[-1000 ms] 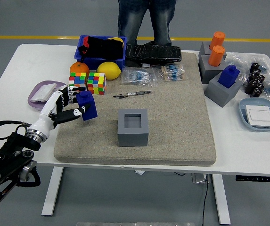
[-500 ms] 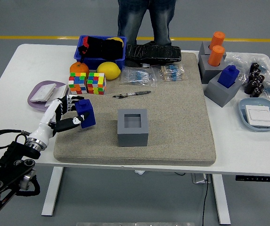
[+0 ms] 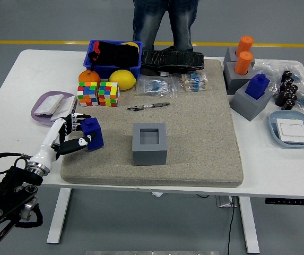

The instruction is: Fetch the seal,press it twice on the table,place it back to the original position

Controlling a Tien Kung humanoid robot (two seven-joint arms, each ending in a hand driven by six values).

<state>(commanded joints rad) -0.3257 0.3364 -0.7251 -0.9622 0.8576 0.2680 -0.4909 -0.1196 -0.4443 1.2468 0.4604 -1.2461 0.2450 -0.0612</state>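
My left hand (image 3: pixel 73 135) is shut on a blue seal (image 3: pixel 93 133) and holds it at the left edge of the beige mat (image 3: pixel 194 122), low on or just above the mat. A grey square holder (image 3: pixel 149 143) with an empty socket stands to the seal's right, in the middle of the mat. A second blue seal (image 3: pixel 257 86) sits in another grey holder (image 3: pixel 250 103) at the right. My right hand is out of view.
Two colour cubes (image 3: pixel 98 93), an orange (image 3: pixel 88 76), a lemon (image 3: pixel 122 79) and a pen (image 3: pixel 149 106) lie behind the hand. A purple tray (image 3: pixel 43 109) is at its left. A blue bin (image 3: pixel 113 58), orange cylinders (image 3: pixel 243 54) and a person's legs (image 3: pixel 165 24) are at the back.
My left hand has moved the blue seal down and a little toward the near edge, lowering it to the mat's left side.
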